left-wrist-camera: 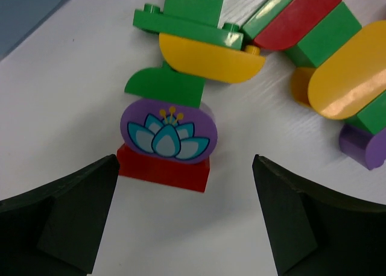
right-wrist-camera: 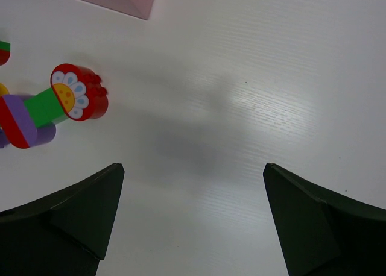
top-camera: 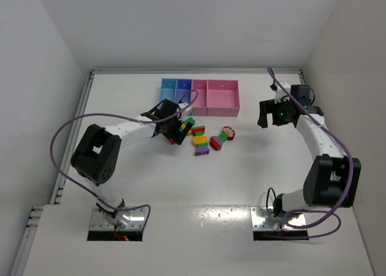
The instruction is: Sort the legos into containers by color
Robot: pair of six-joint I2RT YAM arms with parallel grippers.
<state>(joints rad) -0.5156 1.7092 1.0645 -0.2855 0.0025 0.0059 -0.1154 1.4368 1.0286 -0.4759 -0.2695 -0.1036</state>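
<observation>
legos (top-camera: pixel 201 141) clumped near containers (top-camera: pixel 223 112) — left gripper (top-camera: pixel 178 130) over one clump, agape

Robotics lab test cell. You see a bare white table (top-camera: pixel 151 179) boxed in on three sides by plain white panels (top-camera: pixel 36 59). The left arm (top-camera: pixel 99 152) and right arm (top-camera: pixel 325 167) are bolted to the table's near edge on metal base plates (top-camera: pixel 117 219), and loose purple cables (top-camera: pixel 56 140) trail from them. The only props are the legos (top-camera: pixel 202 142) and the containers (top-camera: pixel 208 98), with no furniture or household items.
</observation>
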